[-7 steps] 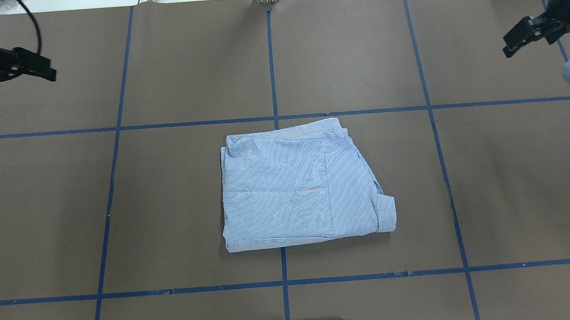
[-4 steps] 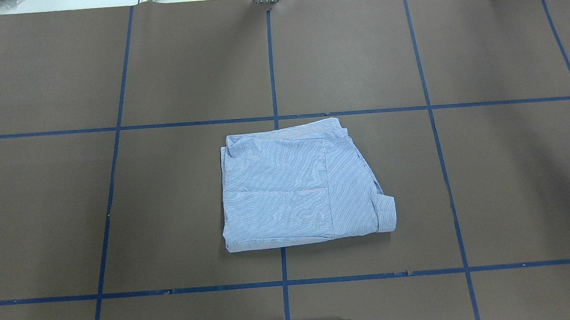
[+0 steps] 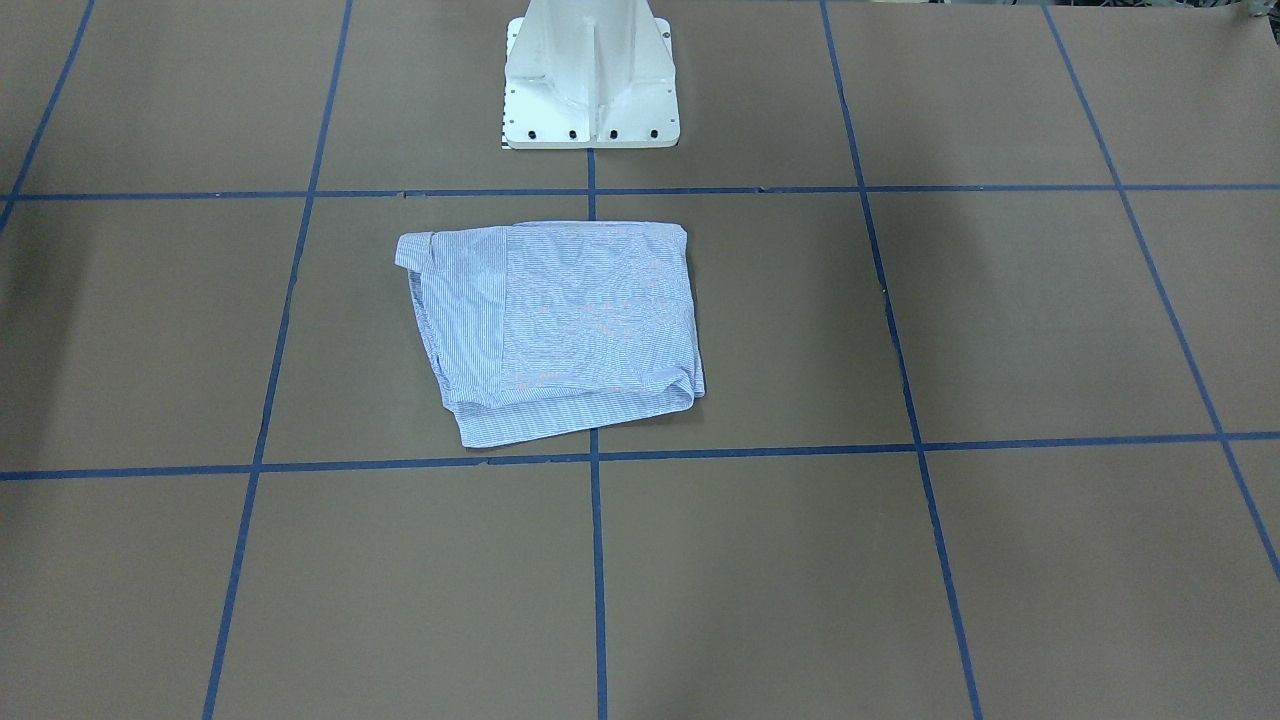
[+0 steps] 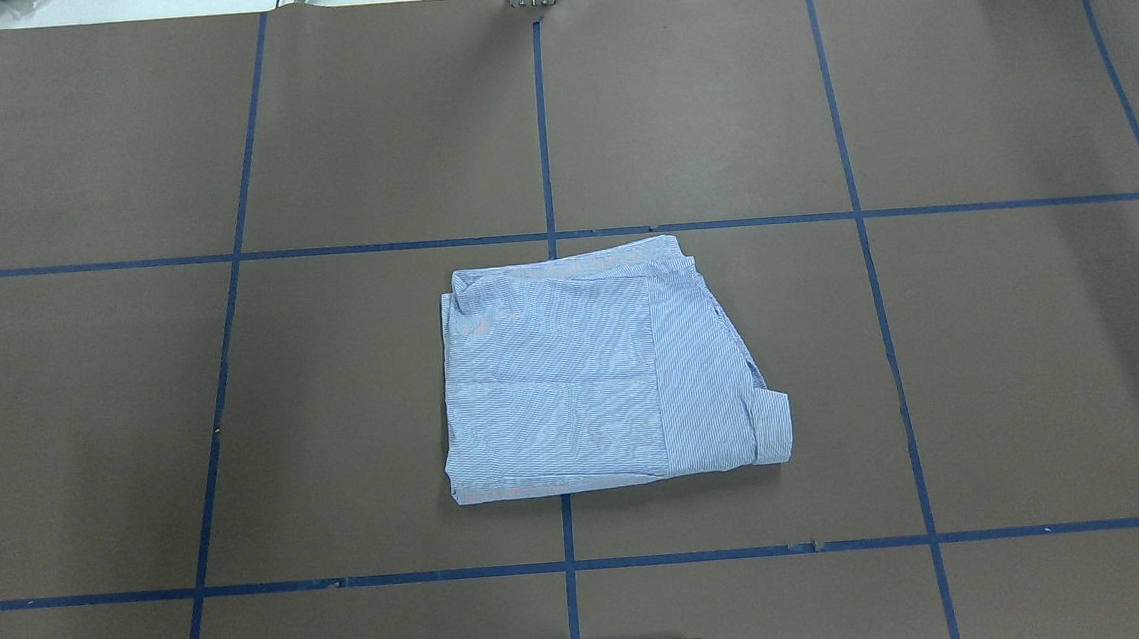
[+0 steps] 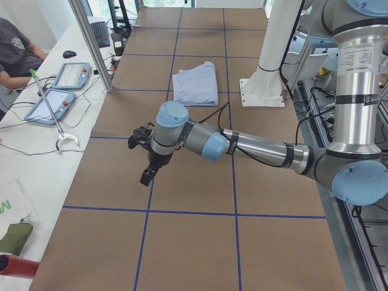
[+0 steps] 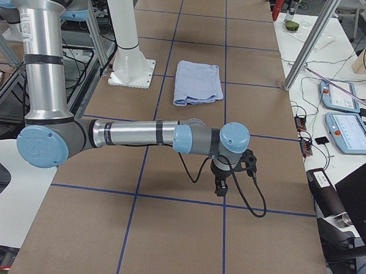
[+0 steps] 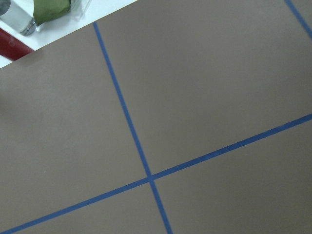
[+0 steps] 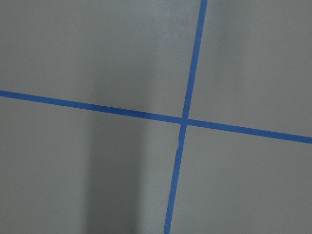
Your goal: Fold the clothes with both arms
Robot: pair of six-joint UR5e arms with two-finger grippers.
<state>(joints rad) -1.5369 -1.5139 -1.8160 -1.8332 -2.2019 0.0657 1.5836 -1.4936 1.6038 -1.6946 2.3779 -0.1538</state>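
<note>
Pale-blue-and-white striped shirt (image 4: 603, 372) lies folded into a compact, roughly rectangular packet at the middle of the brown paper-covered table (image 4: 1035, 377). It sits astride the central blue tape line (image 4: 542, 111), with a cuff (image 4: 772, 426) showing at one near corner. It has not shifted over the last second. What has changed is around it: both grippers stood at the far corners of the overhead view a second ago and have now gone from that view altogether. The side views show the left gripper (image 5: 147, 176) and the right gripper (image 6: 221, 187) hanging fingers-down over bare table, well apart from the shirt and with no cloth in them. How wide either stands open I cannot tell. I judge the folding finished and the grippers withdrawn from the work.
</note>
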